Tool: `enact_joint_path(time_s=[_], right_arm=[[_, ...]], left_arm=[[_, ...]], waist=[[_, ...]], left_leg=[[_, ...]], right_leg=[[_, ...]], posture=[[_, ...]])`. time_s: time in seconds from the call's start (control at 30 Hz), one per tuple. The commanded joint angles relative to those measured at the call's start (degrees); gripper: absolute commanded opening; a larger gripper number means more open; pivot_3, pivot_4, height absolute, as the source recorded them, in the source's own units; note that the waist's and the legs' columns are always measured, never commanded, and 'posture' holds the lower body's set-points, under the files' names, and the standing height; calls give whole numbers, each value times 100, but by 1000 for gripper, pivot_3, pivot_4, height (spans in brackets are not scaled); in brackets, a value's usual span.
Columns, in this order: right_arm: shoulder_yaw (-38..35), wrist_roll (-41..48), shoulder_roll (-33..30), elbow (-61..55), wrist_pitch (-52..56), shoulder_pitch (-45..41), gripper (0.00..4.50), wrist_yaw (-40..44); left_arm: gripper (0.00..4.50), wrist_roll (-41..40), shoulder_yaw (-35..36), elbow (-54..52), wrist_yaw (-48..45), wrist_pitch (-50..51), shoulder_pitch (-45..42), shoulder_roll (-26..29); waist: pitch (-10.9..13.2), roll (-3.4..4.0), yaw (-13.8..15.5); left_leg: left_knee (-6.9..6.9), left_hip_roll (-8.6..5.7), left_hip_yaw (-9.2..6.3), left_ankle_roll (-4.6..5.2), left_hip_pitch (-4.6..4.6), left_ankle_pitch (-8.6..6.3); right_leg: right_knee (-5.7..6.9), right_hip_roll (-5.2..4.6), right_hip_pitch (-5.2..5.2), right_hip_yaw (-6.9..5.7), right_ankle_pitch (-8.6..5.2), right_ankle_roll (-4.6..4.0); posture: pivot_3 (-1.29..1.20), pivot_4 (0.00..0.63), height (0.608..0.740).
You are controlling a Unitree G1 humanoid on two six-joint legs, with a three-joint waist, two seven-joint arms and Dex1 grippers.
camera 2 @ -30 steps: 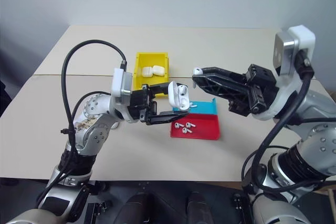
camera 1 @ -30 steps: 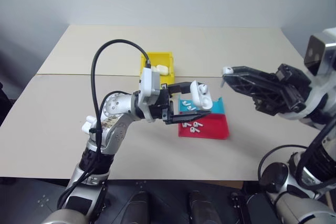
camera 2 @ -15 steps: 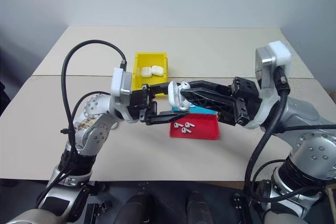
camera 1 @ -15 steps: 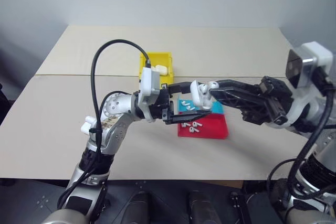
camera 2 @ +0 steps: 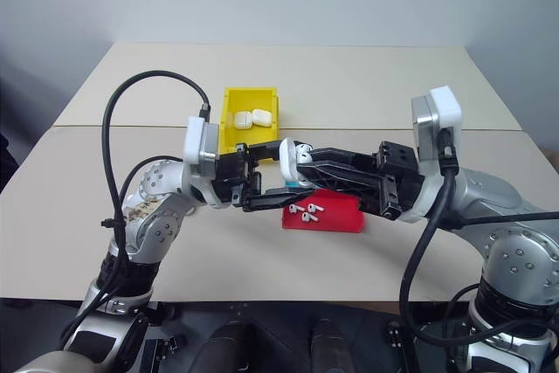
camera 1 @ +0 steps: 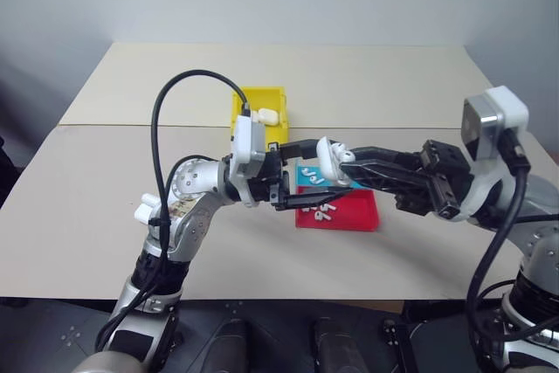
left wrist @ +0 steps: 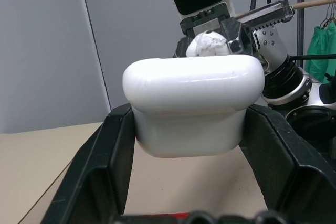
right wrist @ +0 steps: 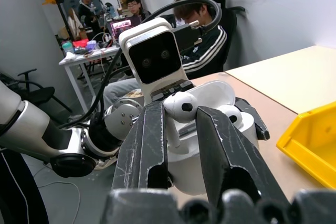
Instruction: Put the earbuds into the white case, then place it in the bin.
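Right gripper (right wrist: 181, 116) has swung in, pinching an earbud (right wrist: 180, 106) right over the open white case (left wrist: 193, 103) clamped in the left gripper (camera 2: 262, 176) above the tray (camera 2: 336, 214).

Left gripper (camera 2: 281, 174) jaws clamped, right gripper (right wrist: 181, 109) pinching

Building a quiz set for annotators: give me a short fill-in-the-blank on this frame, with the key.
1. The left gripper is shut on the white ____.
2. The right gripper pinches an ____ at the open white case.
3. Two closed cases lie in the ____ bin.
4. Spare earbuds lie in the tray's ____ half.

Missing: case; earbud; yellow; red
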Motion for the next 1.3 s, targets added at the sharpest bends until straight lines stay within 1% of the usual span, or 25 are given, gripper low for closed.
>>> enact_joint_path(time_s=[0.03,0.27,0.3,0.57,0.67,0.77,0.93,1.03,1.1,1.2,1.3], right_arm=[[54,73,-162,-85,-377,57,624,49],[344,-137,-419,-193,-794,298,624,108],[374,-147,-449,-211,-856,333,1345,125],[529,-225,-625,-106,-1170,398,1345,-24],[531,-223,-671,-82,-1279,436,1345,49],[416,-295,-768,-36,-1470,508,1345,202],[198,-537,-999,273,-1823,328,1345,320],[217,-559,-1242,654,-1863,-157,1345,484],[383,-521,-1448,964,-1734,-668,1345,710],[804,-783,-1700,1371,-1760,-1380,1345,1267],[1266,-1072,-1821,1748,-1695,-2024,1345,1614]], left_arm=[[2800,-66,78,-176,26,-84,-47,-47],[2800,-85,100,-125,42,-90,-94,-108],[2800,-82,99,-122,47,-87,-98,-114],[2800,-47,74,-118,26,-89,-81,-114],[2800,-43,79,-104,27,-96,-82,-113],[2800,0,90,-36,-4,-156,-67,-95],[2800,50,82,52,-46,-196,-53,-99],[2800,128,27,236,-84,-278,-104,-158],[2800,222,-28,453,-138,-363,-186,-211],[2800,387,-107,842,-278,-566,-356,-333],[2800,491,-126,1181,-359,-694,-578,-458]], waist=[[0,0,-5],[0,0,4],[0,0,3],[0,-1,0],[0,-1,4],[0,-1,10],[0,-1,8],[0,0,-1],[0,0,-7],[0,0,3],[0,0,8]], left_leg=[[0,0,0,0,0,0],[0,0,0,0,0,0],[0,0,0,0,0,0],[0,0,0,0,0,0],[0,0,0,0,0,0],[0,0,0,0,0,0],[0,0,0,0,0,0],[1,0,1,1,0,0],[1,1,3,1,1,1],[0,1,3,2,1,1],[-1,1,4,3,-2,1]], right_leg=[[0,0,0,0,0,0],[-2,0,2,0,0,0],[-3,0,2,0,0,1],[-5,0,2,0,1,1],[-4,1,2,0,1,1],[-8,0,3,0,1,2],[-21,0,10,0,7,10],[-23,0,11,1,8,10],[-24,1,11,1,10,10],[-24,1,10,1,10,9],[-32,0,11,0,10,9]], posture=[[0,150,740],[0,150,740],[0,150,740],[0,150,740],[0,150,740],[0,150,740],[0,150,740],[0,150,740],[0,150,740],[0,150,740],[0,150,740]])
